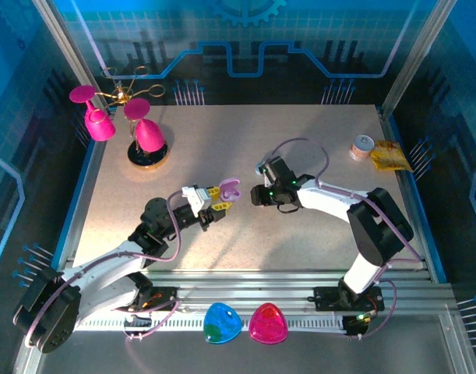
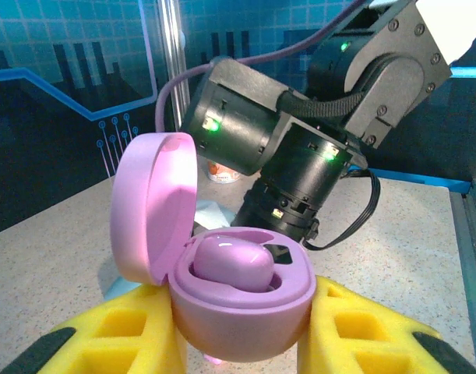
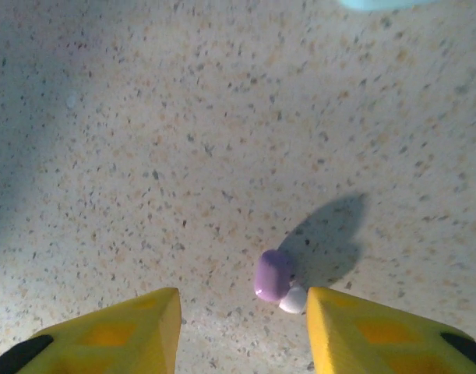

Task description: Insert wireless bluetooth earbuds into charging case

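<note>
So the left gripper (image 2: 241,347) has its yellow fingers (image 2: 121,335) clamped on the lower half of the light purple charging case (image 2: 241,308). It's holding the case up off the table near the middle, lid (image 2: 154,206) flipped open and the mouth facing up and toward the other arm. Makes sense to me, since that gives a steady, open target to drop into. One purple earbud (image 2: 230,265) already sits in its pocket. The pocket beside it looks free, though I can't see much of it.

The right gripper (image 3: 241,319) points down at a tilt at the speckled table (image 3: 183,140), spread wide with nothing in it. The second purple earbud (image 3: 273,274) lies on the table inside that gap, but right up against the finger (image 3: 386,331) on the right of the wrist view, white tip toward it. Being that off-centre, I'd guess it needs a small sideways shift before closing, or that finger could flick the tiny thing away. The pickup isn't done yet, so I'd call this case roughly half filled.
</note>
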